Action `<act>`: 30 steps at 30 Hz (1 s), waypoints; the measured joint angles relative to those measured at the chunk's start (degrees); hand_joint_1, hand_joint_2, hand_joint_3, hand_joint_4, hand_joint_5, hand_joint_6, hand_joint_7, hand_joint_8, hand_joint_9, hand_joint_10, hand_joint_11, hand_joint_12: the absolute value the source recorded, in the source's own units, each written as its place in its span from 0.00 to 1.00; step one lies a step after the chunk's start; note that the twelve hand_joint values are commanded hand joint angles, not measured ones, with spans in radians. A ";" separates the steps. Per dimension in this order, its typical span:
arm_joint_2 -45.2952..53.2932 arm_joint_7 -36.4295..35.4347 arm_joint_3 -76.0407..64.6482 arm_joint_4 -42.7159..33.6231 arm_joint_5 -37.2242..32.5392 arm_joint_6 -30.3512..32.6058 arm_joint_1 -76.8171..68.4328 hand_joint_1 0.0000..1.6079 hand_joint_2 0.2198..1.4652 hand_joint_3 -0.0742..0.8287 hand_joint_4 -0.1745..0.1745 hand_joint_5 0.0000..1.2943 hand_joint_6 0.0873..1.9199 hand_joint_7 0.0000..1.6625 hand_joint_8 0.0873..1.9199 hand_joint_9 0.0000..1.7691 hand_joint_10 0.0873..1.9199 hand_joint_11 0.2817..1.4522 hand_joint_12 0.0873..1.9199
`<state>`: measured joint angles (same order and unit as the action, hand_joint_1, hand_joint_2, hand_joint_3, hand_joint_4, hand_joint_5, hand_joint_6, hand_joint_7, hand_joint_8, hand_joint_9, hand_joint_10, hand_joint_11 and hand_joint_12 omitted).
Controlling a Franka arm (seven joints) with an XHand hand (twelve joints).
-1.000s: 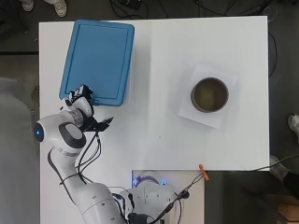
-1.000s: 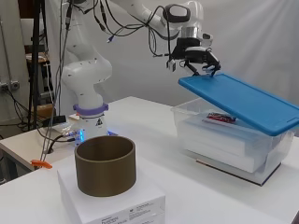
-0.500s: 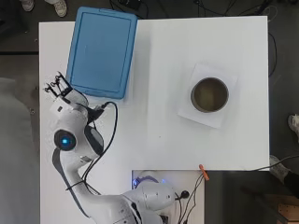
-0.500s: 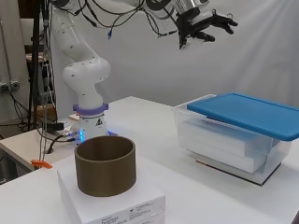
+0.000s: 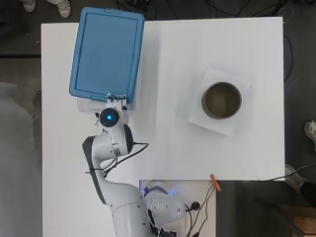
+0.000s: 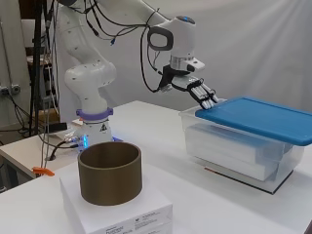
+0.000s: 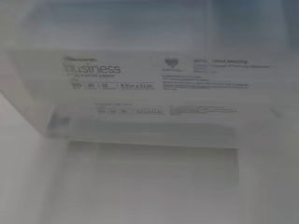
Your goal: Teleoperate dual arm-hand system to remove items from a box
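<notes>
Side view has a brown cylinder (image 6: 110,171) nearest, standing on a white packet (image 6: 117,209) at the table's (image 6: 195,204) near left. Beyond it, at the right, sits the clear box (image 6: 243,151) with white packets inside, its blue lid (image 6: 263,117) lying on top and overhanging the far right side. The hand (image 6: 200,91) reaches down from the arm with fingers (image 6: 207,97) straight and together, tips at the lid's left edge, gripping nothing. Farthest left stands the arm's base (image 6: 92,129).
</notes>
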<state>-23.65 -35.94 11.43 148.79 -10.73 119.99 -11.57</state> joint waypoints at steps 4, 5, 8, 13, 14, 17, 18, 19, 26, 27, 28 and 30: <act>2.79 1.38 -0.43 -1.68 3.18 0.58 0.64 0.12 0.68 0.08 0.51 0.39 0.00 0.41 0.00 0.38 0.00 0.23 0.00; 2.80 1.77 0.01 -2.20 4.92 0.17 0.69 0.11 0.69 0.09 0.51 0.39 0.00 0.42 0.00 0.39 0.00 0.24 0.00; 3.47 3.47 2.38 -6.07 9.86 -3.70 0.76 0.07 0.71 0.09 0.49 0.37 0.00 0.39 0.00 0.36 0.00 0.21 0.00; 1.66 3.02 4.18 -12.73 8.36 -8.16 0.17 0.06 0.70 0.09 0.48 0.33 0.00 0.38 0.00 0.37 0.00 0.26 0.00; 0.61 2.65 4.45 -12.08 6.88 -8.13 -0.09 0.06 0.71 0.09 0.49 0.34 0.00 0.38 0.00 0.37 0.00 0.26 0.00; -4.22 1.22 5.59 -6.11 -0.24 -8.03 -1.21 0.05 0.71 0.09 0.54 0.36 0.00 0.39 0.00 0.38 0.00 0.27 0.00; -5.91 0.90 6.18 -3.52 -2.58 -7.96 -1.63 0.05 0.71 0.09 0.56 0.37 0.00 0.40 0.00 0.40 0.00 0.28 0.00; -7.41 0.75 6.75 -1.14 -4.44 -7.86 -2.01 0.06 0.73 0.09 0.58 0.40 0.00 0.43 0.00 0.42 0.00 0.31 0.00; -12.11 -7.86 9.31 7.40 -8.52 -3.71 -3.36 0.09 0.77 0.09 0.61 0.48 0.00 0.48 0.00 0.48 0.00 0.37 0.00; -11.40 -8.20 9.57 6.93 -8.02 -3.44 -3.20 0.10 0.77 0.09 0.61 0.48 0.00 0.49 0.00 0.48 0.00 0.37 0.00; -10.45 -8.26 9.75 6.10 -7.40 -3.26 -2.98 0.10 0.76 0.08 0.61 0.49 0.00 0.49 0.00 0.48 0.00 0.37 0.00; -9.42 -7.88 10.16 4.84 -5.61 -3.17 -2.66 0.10 0.76 0.08 0.61 0.49 0.00 0.49 0.00 0.49 0.00 0.38 0.00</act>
<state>-33.07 -43.82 21.59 153.63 -16.33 116.82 -14.23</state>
